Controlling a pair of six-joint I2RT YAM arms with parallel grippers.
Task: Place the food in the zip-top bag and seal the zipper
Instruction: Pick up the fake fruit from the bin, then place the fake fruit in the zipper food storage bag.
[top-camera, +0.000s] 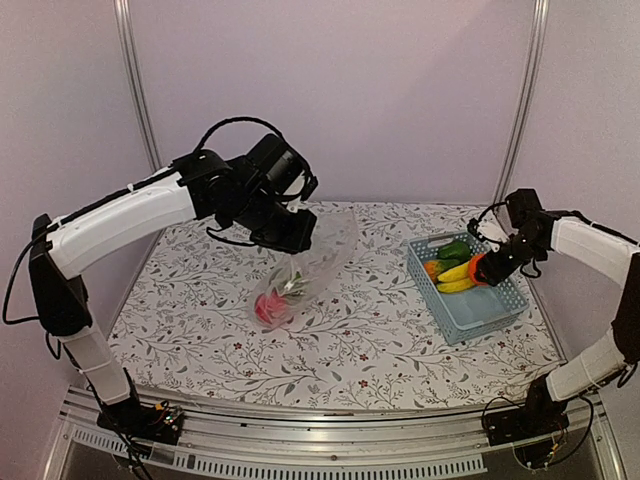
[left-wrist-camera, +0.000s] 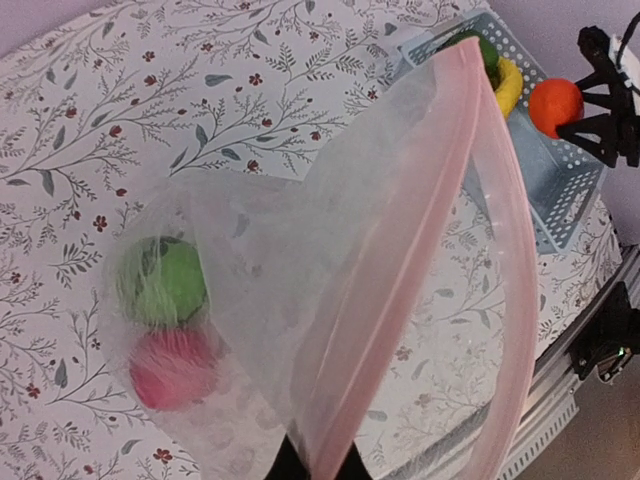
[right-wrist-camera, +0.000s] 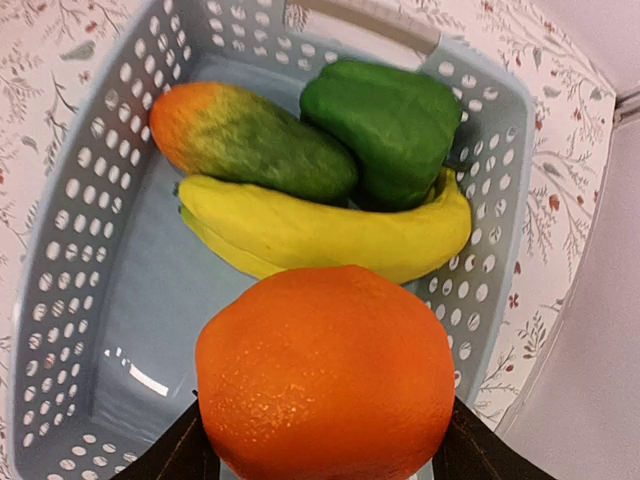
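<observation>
Food in bag: a green striped melon and a red-pink fruit lie touching at the closed bottom of the zip-top bag.
Food in hand: an orange sits between the right gripper's two fingers, above the basket's near-right part.
Food in basket: two bananas lie across the middle, with a green pepper and an orange-green carrot-like piece side by side behind them, both touching them.
Bag position: centre of the table, mouth end lifted and tilted, bottom end resting on the cloth.
Zipper: the two pale pink strips stand apart, so the mouth is open and unsealed.
Left gripper: clamped on the bag's mouth edge near one end of the strip, holding it up.
Right gripper state: closed around the orange, one finger on each side.
Basket: light blue and perforated, at the table's right side, well apart from the bag.
Table: covered with a floral-print cloth.
</observation>
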